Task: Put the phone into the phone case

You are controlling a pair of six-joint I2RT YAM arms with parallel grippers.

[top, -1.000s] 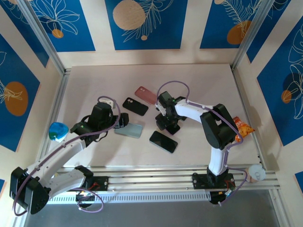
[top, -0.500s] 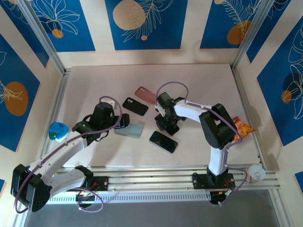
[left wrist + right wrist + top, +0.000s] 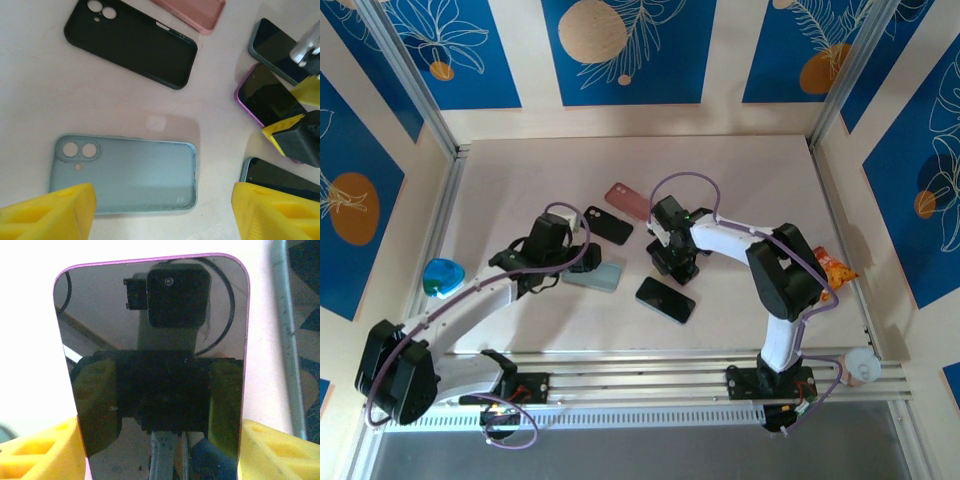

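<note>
A light blue phone case (image 3: 125, 175) lies open side up on the table, seen also in the top view (image 3: 601, 276). My left gripper (image 3: 160, 215) hangs well above its near end, open, one yellow finger (image 3: 50, 210) over its camera-hole corner and the other clear of its right end. The phone (image 3: 152, 365) has a purple rim and a dark screen and lies flat. My right gripper (image 3: 160, 452) is shut on it, a yellow finger (image 3: 40, 450) against each long edge. From the left wrist view the phone (image 3: 265, 95) shows beside the right fingers.
A black case (image 3: 609, 226) and a pink case (image 3: 628, 200) lie behind the blue one. A black phone (image 3: 665, 299) lies near the front, and another dark phone (image 3: 275, 45) is beside the purple one. A blue object (image 3: 442, 277) sits at the left edge, an orange packet (image 3: 835, 270) at the right.
My left arm has moved right, over the light blue case, and its jaws have narrowed a little. My right jaws have closed in onto the phone's edges.
</note>
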